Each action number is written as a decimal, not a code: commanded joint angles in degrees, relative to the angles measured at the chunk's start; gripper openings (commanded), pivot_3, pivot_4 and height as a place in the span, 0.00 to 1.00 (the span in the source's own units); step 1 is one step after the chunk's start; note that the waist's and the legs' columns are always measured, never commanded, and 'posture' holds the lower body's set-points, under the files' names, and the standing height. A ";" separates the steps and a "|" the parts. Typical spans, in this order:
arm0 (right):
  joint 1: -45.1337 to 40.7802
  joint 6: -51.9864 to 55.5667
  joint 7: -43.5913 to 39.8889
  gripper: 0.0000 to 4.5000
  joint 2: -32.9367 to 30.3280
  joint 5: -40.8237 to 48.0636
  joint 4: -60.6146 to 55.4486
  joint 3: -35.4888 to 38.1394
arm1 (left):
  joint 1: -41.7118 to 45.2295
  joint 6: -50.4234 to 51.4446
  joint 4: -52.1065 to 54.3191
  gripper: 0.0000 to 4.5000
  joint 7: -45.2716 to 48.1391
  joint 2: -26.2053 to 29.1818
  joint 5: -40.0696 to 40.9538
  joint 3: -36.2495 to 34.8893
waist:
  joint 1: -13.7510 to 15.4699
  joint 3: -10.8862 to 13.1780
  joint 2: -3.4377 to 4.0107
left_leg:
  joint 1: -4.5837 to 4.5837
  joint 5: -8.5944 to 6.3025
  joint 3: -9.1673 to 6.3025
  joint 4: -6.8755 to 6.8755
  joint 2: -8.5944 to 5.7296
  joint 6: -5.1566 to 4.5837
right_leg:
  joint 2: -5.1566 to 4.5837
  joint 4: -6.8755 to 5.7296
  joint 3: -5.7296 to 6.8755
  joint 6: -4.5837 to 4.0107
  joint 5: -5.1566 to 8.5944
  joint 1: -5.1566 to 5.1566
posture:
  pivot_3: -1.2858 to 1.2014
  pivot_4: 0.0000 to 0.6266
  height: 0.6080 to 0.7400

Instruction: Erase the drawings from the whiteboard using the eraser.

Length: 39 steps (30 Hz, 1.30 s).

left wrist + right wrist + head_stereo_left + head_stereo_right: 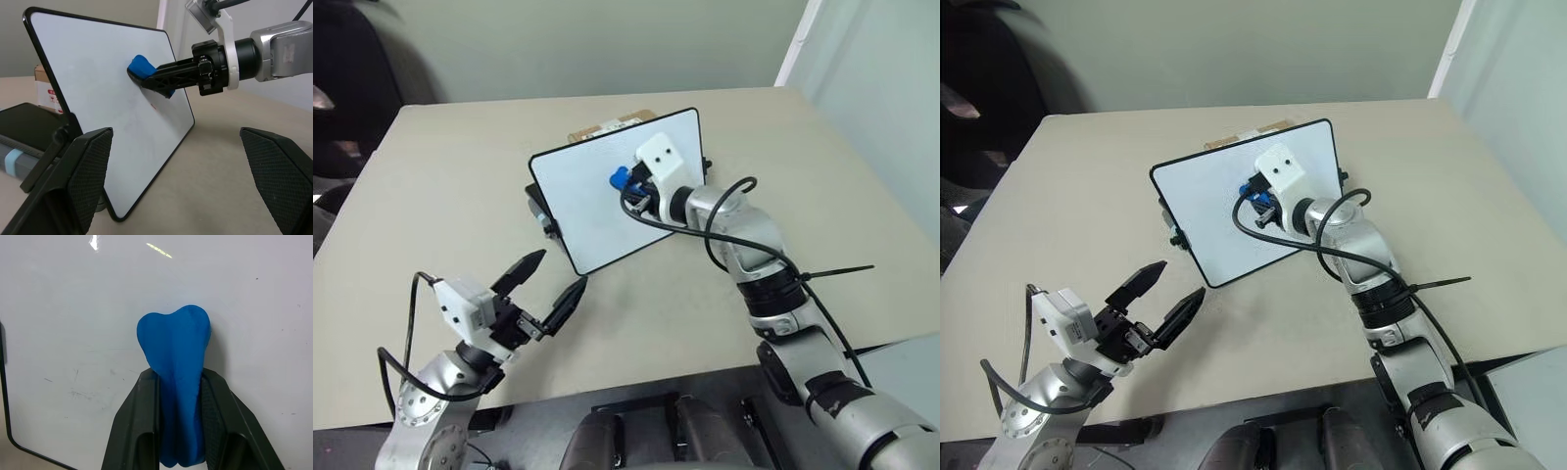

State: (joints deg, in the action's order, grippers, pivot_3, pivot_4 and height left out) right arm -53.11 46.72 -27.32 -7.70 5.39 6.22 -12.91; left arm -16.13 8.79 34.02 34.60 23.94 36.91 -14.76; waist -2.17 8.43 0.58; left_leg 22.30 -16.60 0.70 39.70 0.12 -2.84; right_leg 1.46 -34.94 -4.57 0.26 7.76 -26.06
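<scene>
The right gripper (146, 78) pinches the blue eraser (175, 362) between its black fingers and presses it against the whiteboard (587, 191), which stands tilted on the table (440, 186). A faint red mark (152, 105) shows just below the eraser. The left gripper (546, 286) hovers spread, near the board's lower corner.

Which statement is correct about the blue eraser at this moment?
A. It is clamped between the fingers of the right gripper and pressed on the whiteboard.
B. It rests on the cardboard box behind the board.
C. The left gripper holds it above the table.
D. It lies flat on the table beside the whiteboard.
A: the right gripper is shut on the eraser, whose tip meets the whiteboard, while the left gripper is open and empty.
</scene>
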 commanded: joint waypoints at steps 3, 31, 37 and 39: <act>4.07 1.59 0.30 0.22 -1.92 -1.95 2.97 -2.12 | -0.15 -0.38 2.84 1.00 -0.18 0.47 0.74 -0.93 | 0.02 -0.03 -0.05 | -0.04 -0.01 0.00 0.04 0.00 0.01 | 0.00 0.01 0.00 0.02 0.02 0.07 | 0.52 0.24 1.00; 1.52 -0.89 3.51 0.22 -3.44 -1.69 -1.80 5.64 | 2.13 -0.39 1.04 1.00 0.49 0.55 -0.15 -0.12 | -0.07 -0.02 -0.04 | -0.02 0.06 -0.02 -0.06 0.03 -0.05 | 0.03 0.02 0.00 -0.07 -0.16 0.02 | 0.52 0.24 1.00; 6.66 -0.40 3.40 0.22 -7.16 -0.21 -9.66 10.35 | 2.56 -0.30 0.77 1.00 0.84 0.64 -0.47 0.37 | 0.30 -0.02 -0.04 | 0.02 0.05 -0.02 -0.06 0.03 -0.05 | 0.03 0.03 0.00 -0.03 -0.12 0.07 | 0.52 0.24 1.00; 9.43 0.46 3.20 0.22 -8.90 0.67 -13.13 12.30 | 2.56 -0.38 0.70 1.00 1.00 0.63 -0.62 0.58 | 0.50 -0.02 -0.04 | 0.02 0.04 -0.02 -0.03 0.02 -0.07 | 0.02 0.03 0.00 0.00 -0.09 0.13 | 0.52 0.24 1.00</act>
State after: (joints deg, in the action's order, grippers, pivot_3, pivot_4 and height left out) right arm -43.90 47.00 -24.18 -15.58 4.87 -2.74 -3.14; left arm -13.76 8.95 33.73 35.09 24.28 36.28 -14.37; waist -1.67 8.41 0.54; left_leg 22.32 -16.56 0.68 39.70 0.14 -2.92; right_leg 1.47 -34.91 -4.57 0.29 7.69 -25.89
